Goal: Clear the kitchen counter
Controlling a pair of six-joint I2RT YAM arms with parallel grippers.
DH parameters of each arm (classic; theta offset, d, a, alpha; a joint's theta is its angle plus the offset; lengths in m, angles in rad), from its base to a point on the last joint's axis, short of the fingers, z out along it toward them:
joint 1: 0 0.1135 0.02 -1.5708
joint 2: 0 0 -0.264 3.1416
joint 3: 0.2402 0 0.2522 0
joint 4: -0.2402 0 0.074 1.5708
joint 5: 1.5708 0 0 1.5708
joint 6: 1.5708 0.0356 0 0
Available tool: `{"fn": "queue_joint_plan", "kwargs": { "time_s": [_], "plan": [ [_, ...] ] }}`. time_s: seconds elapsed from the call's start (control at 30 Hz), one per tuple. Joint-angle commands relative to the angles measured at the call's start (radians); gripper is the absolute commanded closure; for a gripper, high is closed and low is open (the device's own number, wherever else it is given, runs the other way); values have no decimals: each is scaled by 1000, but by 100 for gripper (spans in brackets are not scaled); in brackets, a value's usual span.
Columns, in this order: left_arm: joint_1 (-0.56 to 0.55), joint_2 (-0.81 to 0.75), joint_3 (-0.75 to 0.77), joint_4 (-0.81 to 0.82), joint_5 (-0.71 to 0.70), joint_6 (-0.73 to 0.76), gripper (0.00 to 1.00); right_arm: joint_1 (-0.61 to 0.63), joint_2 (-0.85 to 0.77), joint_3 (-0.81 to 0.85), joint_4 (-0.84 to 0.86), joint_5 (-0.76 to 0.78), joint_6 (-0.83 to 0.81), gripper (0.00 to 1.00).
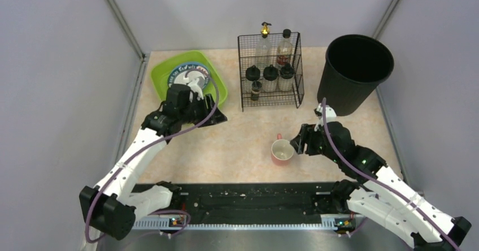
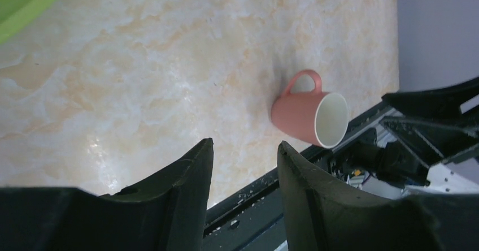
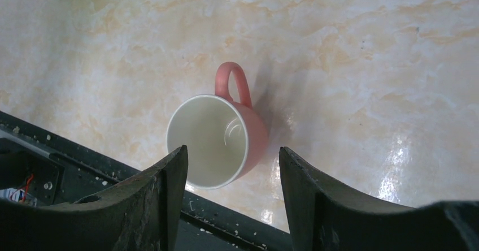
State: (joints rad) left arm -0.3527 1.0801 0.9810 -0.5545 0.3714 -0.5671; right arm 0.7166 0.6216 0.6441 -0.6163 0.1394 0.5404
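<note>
Pink mug (image 3: 210, 141) empty, plate (image 1: 181, 73) in green tub (image 1: 161, 70); bottles (image 1: 271, 77) in rack (image 1: 242, 70)

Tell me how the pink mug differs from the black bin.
The mug is pink outside, white inside; the bin is all black. The mug is small, the bin far larger. The mug has a handle, the bin none. Both stand upright, open-topped, on the kitchen counter.

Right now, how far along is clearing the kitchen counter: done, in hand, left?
Done: a plate lies in the green tub. In hand: the right gripper, fingers open, hovers by the pink mug, not gripping. Left: that mug stands on the kitchen counter.
</note>
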Motion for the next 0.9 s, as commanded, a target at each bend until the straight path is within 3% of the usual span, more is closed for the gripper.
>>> {"fn": "queue_joint_plan", "kwargs": {
  "time_s": [0.0,0.53,0.87],
  "plan": [
    [-128,-4,-10,1,-72,26,50,10,19,46,1,71,39,40],
    [-516,268,100,84,-217,29,50,10,58,21,9,103,77,40],
    [-599,400,216,112,-252,19,48,9,54,25,-15,168,112,39]
  ]
}}
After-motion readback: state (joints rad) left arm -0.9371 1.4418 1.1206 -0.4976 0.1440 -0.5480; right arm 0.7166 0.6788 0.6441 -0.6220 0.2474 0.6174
